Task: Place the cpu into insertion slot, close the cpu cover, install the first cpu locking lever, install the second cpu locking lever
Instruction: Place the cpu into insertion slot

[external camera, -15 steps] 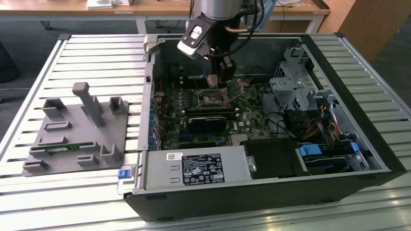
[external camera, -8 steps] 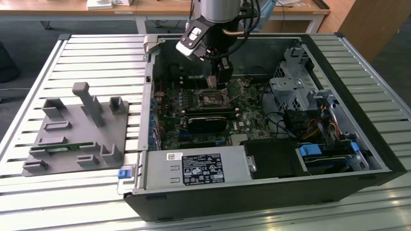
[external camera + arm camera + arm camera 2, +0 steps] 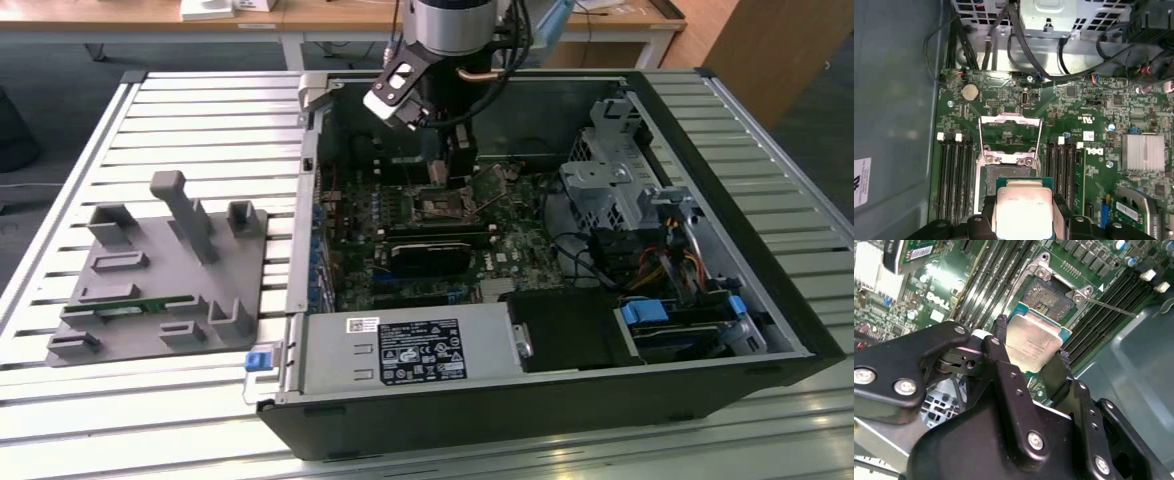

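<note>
My black two-fingered pincer (image 3: 1032, 342) is closed to chip width on the cpu (image 3: 1023, 212), a flat square chip with a silvery metal top and greenish edge. It grips opposite edges so the underside is free. Just below and ahead of the pincer lies the insertion slot (image 3: 1004, 176), a dark square socket in a silvery frame, uncovered. Beyond it the cpu cover (image 3: 1010, 118), a thin silvery windowed plate, is swung open away from the pincer, which I judge leaves the descent clear.
</note>
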